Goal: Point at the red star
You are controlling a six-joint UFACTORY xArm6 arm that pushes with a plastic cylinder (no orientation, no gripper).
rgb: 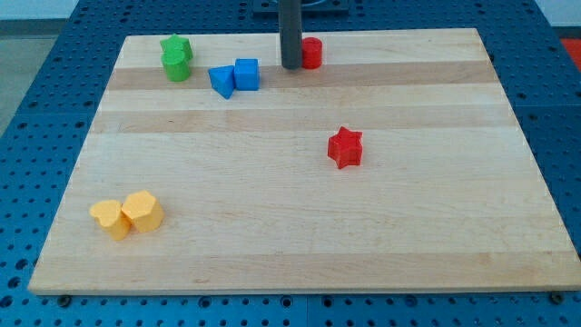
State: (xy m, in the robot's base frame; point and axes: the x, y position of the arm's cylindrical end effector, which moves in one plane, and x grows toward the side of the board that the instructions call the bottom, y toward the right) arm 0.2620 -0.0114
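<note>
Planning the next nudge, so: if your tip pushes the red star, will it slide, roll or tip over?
The red star sits low and flat on the smooth wooden board, so it would probably slide rather than tip. Its points make rolling unlikely, though an off-centre push might spin it. It looks solid and rigid. My tip is near the view's top, beside another red block.

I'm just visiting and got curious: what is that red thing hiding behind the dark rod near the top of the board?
A red block sits behind my tip, at the view's top. Most of it shows; the rod covers at most its left edge, so its shape can be told: a cylinder. The red star lies apart, lower down.
</note>
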